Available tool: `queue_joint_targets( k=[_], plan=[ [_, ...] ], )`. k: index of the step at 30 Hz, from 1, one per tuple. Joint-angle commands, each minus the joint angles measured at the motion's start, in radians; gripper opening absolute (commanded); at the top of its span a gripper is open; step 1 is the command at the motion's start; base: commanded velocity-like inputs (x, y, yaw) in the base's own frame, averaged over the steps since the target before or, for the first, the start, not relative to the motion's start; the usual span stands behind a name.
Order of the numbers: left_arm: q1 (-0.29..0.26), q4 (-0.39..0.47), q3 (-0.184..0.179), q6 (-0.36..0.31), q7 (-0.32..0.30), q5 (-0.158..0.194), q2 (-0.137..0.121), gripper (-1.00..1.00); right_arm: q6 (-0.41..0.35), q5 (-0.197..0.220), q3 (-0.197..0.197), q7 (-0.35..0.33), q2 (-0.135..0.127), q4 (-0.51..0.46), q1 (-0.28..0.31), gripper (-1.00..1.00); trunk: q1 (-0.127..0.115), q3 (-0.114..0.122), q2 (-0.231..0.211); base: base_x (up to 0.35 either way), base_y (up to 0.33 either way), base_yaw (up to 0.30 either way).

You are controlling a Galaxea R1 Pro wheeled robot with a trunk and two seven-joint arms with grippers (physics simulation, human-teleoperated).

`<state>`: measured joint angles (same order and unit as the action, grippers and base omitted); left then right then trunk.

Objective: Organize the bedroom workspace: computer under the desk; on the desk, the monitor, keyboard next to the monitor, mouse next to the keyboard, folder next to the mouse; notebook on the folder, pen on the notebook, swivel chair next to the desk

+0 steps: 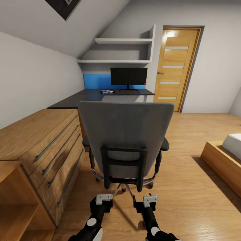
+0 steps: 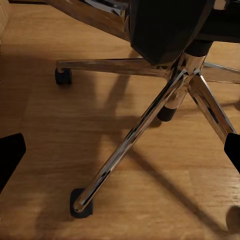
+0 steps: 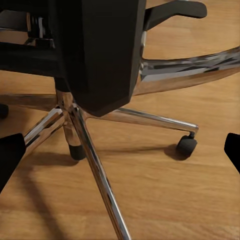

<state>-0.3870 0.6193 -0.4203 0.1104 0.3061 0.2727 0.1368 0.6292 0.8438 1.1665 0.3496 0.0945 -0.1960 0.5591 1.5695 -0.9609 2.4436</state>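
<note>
- Swivel chair (image 1: 125,134): grey back turned toward the robot, dark armrests, chrome star base on black casters; stands on the wood plank floor (image 1: 187,187), short of the desk (image 1: 97,95) and apart from it.
- Desk: glossy black top, beyond the chair, against the blue wall panel (image 1: 95,81).
- Monitor (image 1: 129,76): upright on the desk, black screen facing the chair.
- Small blue-and-white item (image 1: 106,91): on the desk just beside the monitor's base; too small to identify.
- Dresser (image 1: 43,147): light wood, beside the chair.
- Door (image 1: 175,67): wooden, past the desk's end.
- Left gripper (image 1: 104,200): low behind the chair's base, fingers spread wide, holding nothing.
- Right gripper (image 1: 145,201): low behind the chair's base, fingers spread wide, holding nothing.
</note>
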Motion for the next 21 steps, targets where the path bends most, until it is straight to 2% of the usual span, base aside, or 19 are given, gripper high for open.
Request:
queue_joint_targets(
  k=[1, 8, 21],
  plan=[
    [-0.001, -0.001, -0.007, 0.006, 0.007, 0.011, -0.001, 1.0, 0.001, 0.003, 0.009, 0.008, 0.0, 0.0, 0.001, 1.0, 0.0, -0.001, 0.0, 0.0, 0.0, 0.0],
    [-0.001, -0.013, -0.007, 0.006, 0.006, 0.011, -0.003, 1.0, 0.001, 0.003, 0.009, 0.008, 0.001, 0.0, 0.001, 1.0, 0.0, -0.001, 0.0, 0.101, 0.0, 0.0],
    [-0.001, -0.016, -0.008, 0.006, 0.005, 0.01, -0.003, 1.0, 0.001, 0.003, 0.009, 0.008, -0.001, 0.0, 0.001, 1.0, 0.0, -0.001, 0.0, 0.298, 0.0, 0.0]
  ],
)
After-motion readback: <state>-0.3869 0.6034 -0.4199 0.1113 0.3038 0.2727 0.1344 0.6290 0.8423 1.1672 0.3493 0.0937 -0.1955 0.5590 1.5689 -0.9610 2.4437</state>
